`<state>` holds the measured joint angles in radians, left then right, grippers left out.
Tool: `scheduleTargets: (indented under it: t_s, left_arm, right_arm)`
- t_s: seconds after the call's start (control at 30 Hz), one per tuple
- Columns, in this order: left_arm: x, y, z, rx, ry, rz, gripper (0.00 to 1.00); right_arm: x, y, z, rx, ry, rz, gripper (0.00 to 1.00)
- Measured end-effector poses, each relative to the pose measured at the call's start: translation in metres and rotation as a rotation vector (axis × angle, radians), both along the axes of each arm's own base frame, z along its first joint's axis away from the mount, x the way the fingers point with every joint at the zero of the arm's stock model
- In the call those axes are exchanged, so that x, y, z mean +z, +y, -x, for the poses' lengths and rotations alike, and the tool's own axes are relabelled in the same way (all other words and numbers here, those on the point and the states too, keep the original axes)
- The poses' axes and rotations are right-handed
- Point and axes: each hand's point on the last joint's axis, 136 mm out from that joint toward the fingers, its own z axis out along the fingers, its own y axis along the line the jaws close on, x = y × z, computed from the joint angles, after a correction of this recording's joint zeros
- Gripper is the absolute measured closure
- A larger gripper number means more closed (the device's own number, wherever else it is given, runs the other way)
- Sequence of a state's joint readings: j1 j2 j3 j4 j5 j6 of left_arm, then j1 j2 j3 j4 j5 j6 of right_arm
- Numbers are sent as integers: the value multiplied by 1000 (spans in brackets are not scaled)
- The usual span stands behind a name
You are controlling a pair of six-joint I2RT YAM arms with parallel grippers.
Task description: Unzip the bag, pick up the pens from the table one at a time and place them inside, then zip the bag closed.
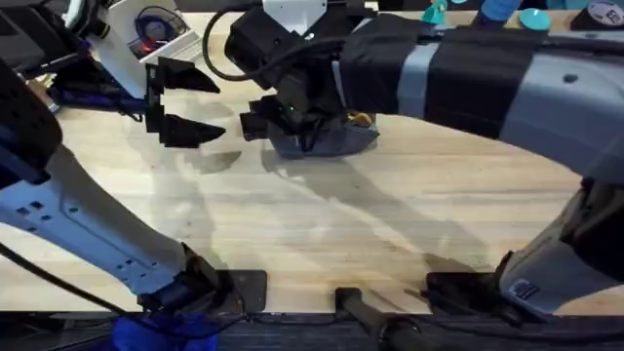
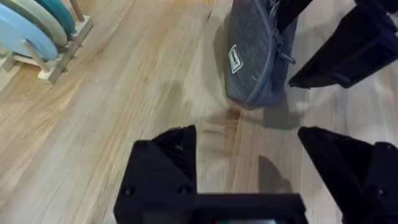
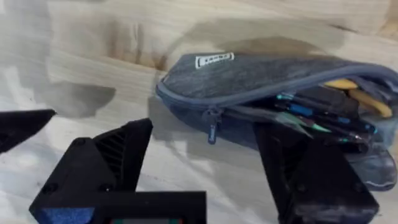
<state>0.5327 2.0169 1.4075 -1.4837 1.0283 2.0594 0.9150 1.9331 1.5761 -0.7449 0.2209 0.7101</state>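
The right gripper [image 3: 205, 155] is hovering open right over the bag [image 3: 261, 81] — its zipper pull [image 3: 212, 124] lying between the fingers; the left gripper [image 1: 185, 102] is waiting open beside it.

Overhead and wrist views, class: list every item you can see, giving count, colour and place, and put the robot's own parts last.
bag: one, blue-grey, lying on the table's far middle, zipper partly open, yellowish inside.
pens: several, dark with teal tips, inside the bag's opening; exact count unclear.
table: one, light wood, under everything.
rack of discs: one, wooden with pale blue and teal discs, off to the side in the left wrist view.
left gripper: one, black, open, beside the bag.
right gripper: one, black, open, at the bag.
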Motion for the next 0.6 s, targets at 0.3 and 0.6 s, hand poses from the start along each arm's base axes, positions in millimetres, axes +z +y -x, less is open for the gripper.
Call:
scheduleTargets:
  t_s: [0.3,0.6]
  left_arm:
    - [0,0,-1,0,-4,-2,7]
    - [0,0,-1,0,-3,-2,7]
  right_arm:
    - [2,0,-5,16,-30,11,40]
    - [-9,-2,-9,18,-32,44,54]
